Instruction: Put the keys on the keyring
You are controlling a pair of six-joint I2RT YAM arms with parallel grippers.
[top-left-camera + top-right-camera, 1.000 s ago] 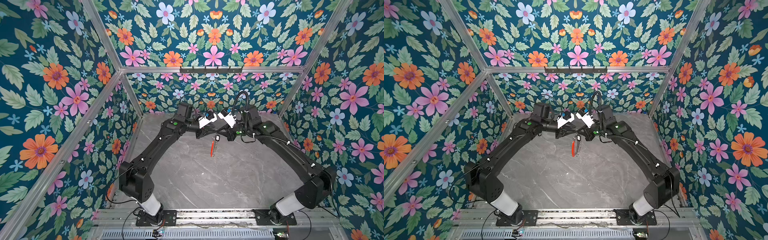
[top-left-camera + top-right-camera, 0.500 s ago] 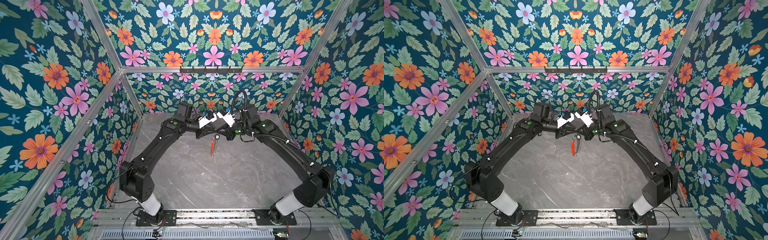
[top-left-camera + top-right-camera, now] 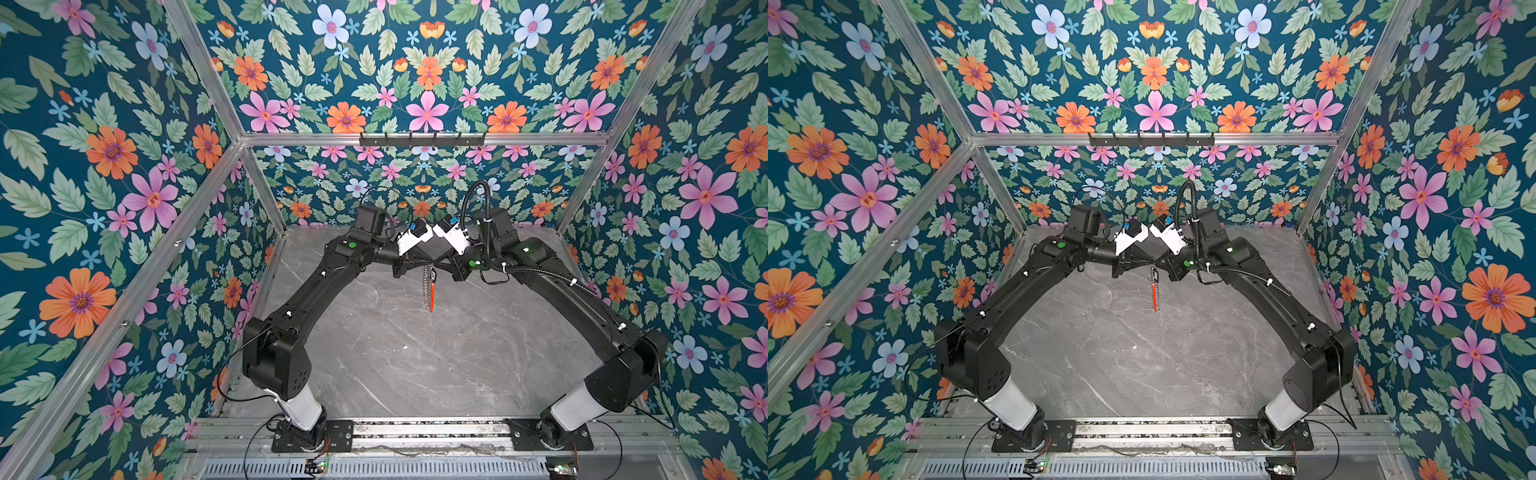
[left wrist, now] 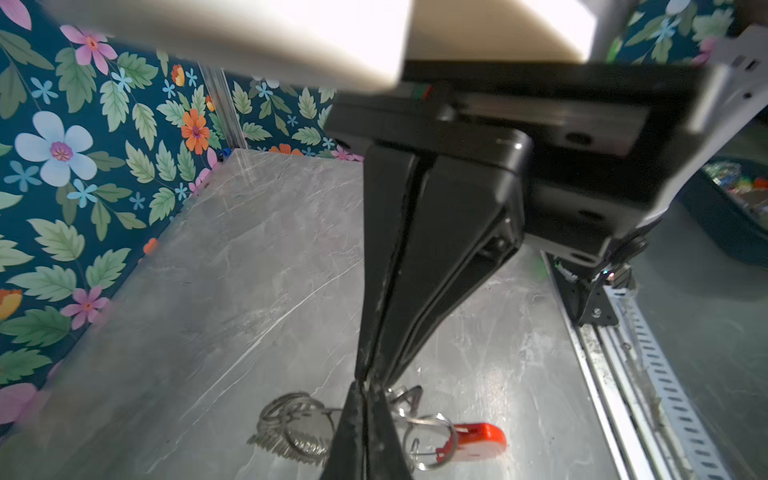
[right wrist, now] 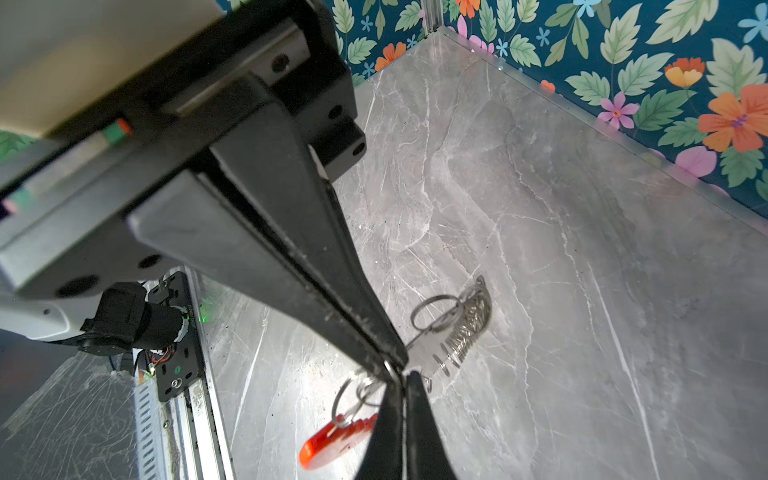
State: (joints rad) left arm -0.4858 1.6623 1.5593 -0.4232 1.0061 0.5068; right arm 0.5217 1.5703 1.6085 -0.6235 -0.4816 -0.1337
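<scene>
The keyring (image 3: 429, 291) hangs in the air above the far middle of the grey marble table (image 3: 415, 357), clear of the surface. In both top views it shows as a narrow drop of silver rings with its red segment (image 3: 1155, 296) running down one side. The loop's top sits right where the two claws meet.

The left gripper (image 3: 425, 262) reaches in from the left with its jaws pressed together, pinched onto the top of the loop. The left wrist view shows its fingertips (image 4: 376, 374) meeting, with a bunch of silver rings (image 4: 291, 432) on one side of them and the red piece (image 4: 478, 438) on the other.

The right gripper (image 3: 439, 264) comes in from the opposite side, tip to tip with the left, its jaws also clamped on the loop. In the right wrist view its closed tips (image 5: 392, 365) nip thin wire, and the ring stack (image 5: 467, 324) and red piece (image 5: 332, 440) dangle beyond. Which strand each claw holds cannot be told.

Floral walls (image 3: 124, 208) surround the table.
</scene>
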